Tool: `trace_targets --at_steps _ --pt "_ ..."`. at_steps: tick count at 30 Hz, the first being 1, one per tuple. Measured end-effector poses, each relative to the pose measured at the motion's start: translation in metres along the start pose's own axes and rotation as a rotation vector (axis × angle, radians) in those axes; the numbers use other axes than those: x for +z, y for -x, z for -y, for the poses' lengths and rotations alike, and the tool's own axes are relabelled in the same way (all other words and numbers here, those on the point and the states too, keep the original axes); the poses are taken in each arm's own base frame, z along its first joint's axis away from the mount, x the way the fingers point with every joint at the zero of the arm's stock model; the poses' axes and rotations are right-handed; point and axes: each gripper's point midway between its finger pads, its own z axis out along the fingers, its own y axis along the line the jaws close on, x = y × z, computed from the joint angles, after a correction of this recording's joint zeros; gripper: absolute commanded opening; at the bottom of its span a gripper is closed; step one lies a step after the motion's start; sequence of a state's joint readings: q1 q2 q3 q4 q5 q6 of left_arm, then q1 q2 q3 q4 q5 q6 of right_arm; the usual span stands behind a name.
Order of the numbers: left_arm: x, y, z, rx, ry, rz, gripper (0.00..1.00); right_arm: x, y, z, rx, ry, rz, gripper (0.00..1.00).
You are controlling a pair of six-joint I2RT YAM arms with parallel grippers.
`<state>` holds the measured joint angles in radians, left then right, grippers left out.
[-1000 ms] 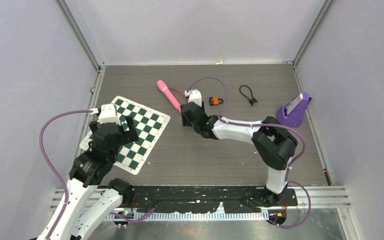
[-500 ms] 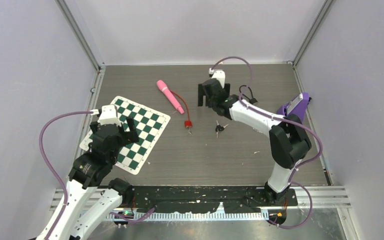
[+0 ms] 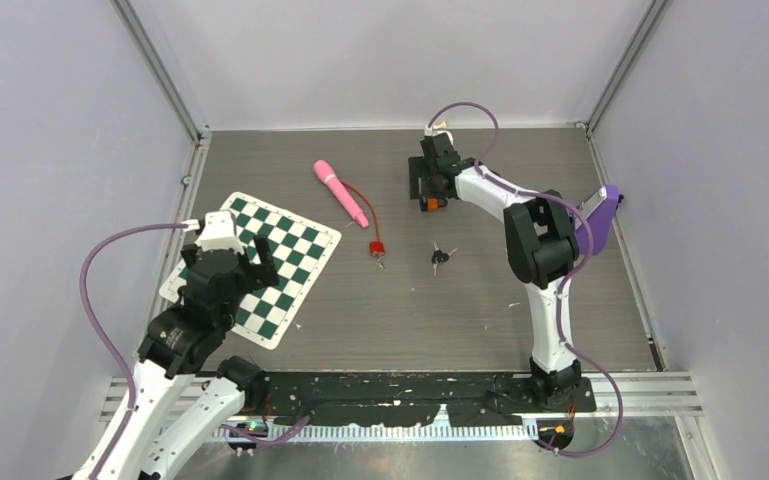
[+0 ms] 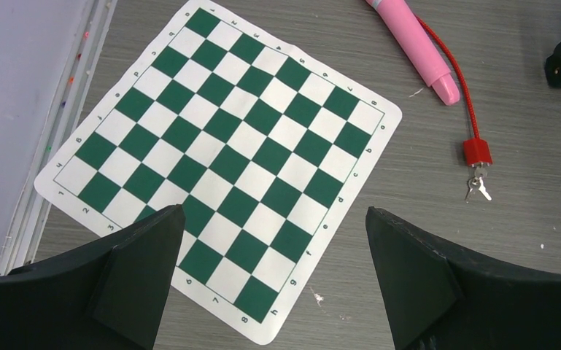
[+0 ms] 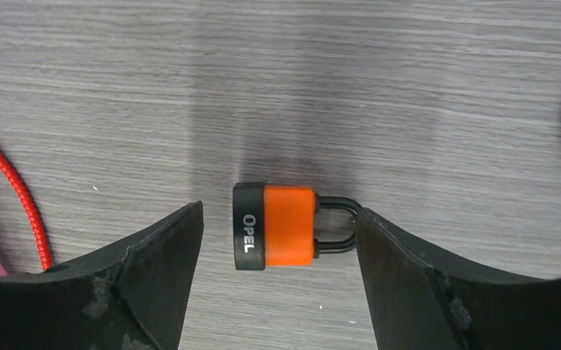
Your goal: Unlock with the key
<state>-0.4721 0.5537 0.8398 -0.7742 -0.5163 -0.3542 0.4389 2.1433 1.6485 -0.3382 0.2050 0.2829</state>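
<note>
Two open grippers, both empty: the left gripper (image 4: 271,213) hangs over the chessboard (image 4: 219,160) at eight o'clock. Black keys (image 3: 440,257) lie loose near centre. At one o'clock the right gripper (image 5: 279,211) straddles the orange padlock (image 5: 273,227), which lies flat with its shackle shut. Grasping it looks like the step in hand, and that calls for a square close.

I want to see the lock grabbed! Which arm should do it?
Right: the open right gripper hangs over the orange padlock. The left gripper is far away, over the checkered mat.
</note>
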Motion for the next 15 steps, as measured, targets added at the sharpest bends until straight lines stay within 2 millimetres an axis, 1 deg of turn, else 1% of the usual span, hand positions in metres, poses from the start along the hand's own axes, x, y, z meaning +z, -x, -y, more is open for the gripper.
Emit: trace_targets --at_steps 2,6,10,12,14,15 --pt "0.000 0.000 0.000 0.001 0.000 -0.001 1.00 0.006 -0.006 -0.004 -0.021 0.029 -0.028 0.79" --pt "0.000 0.000 0.000 0.001 0.000 -0.001 1.00 0.012 -0.018 -0.012 -0.047 0.075 -0.078 0.76" --pt "0.001 -0.001 0.000 0.002 0.001 -0.003 0.99 0.019 -0.030 -0.013 -0.066 0.091 -0.113 0.71" --pt "0.001 -0.001 0.000 0.002 0.001 -0.002 1.00 0.019 -0.030 -0.015 -0.079 0.103 -0.115 0.62" --pt "0.001 -0.001 0.001 0.001 0.000 -0.001 1.00 0.018 -0.031 -0.016 -0.093 0.112 -0.119 0.45" --pt "0.001 -0.001 0.001 0.001 0.000 0.000 1.00 0.018 -0.031 -0.016 -0.105 0.116 -0.120 0.39"
